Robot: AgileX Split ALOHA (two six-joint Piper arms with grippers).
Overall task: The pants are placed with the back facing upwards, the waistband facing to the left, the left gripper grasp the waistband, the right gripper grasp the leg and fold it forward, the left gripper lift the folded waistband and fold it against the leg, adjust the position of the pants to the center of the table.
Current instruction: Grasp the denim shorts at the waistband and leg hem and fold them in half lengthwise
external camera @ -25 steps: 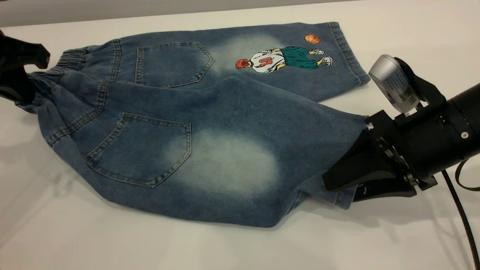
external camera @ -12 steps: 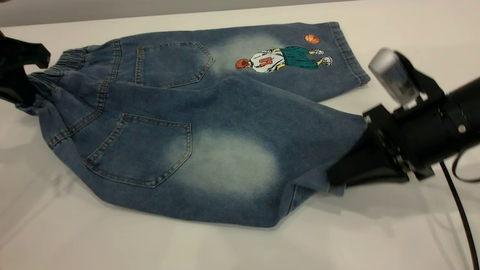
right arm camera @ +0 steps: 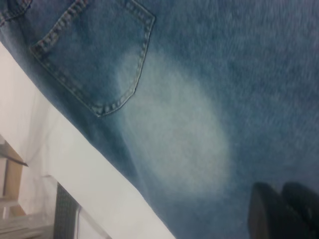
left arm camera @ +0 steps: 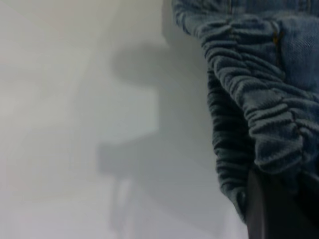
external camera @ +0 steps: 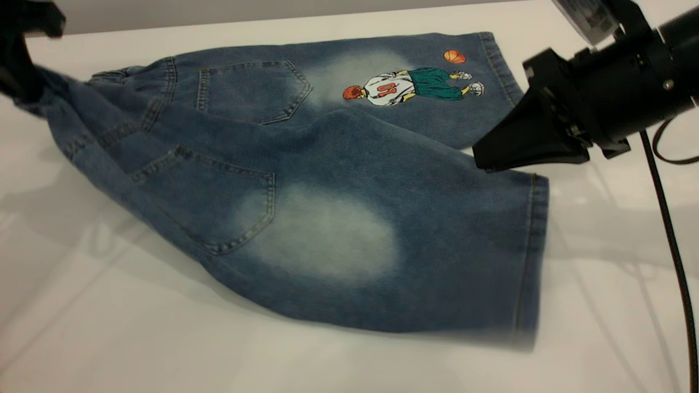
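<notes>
Nearest the exterior camera, a broad band of bare white desk (external camera: 164,349) runs along the six o'clock edge, open from corner to corner. Just beyond it lies the leg (external camera: 382,240) with the pale faded oval, its hem (external camera: 532,256) down on the surface and running in a near-vertical line at four o'clock. The right end effector (external camera: 483,158) sits at two o'clock, its wedge fingers closed together and empty above the leg's far edge. More open desk lies past the hem toward three o'clock. The denim pants (external camera: 306,164) stretch across the middle, one back pocket (external camera: 218,207) tilted on the lifted cloth. Farther back, the cartoon leg (external camera: 415,87) lies flat, its hem near one o'clock. At ten o'clock the left end effector (external camera: 22,60) grips the gathered elastic waistband (left arm camera: 259,109), which it holds raised above the desk.
</notes>
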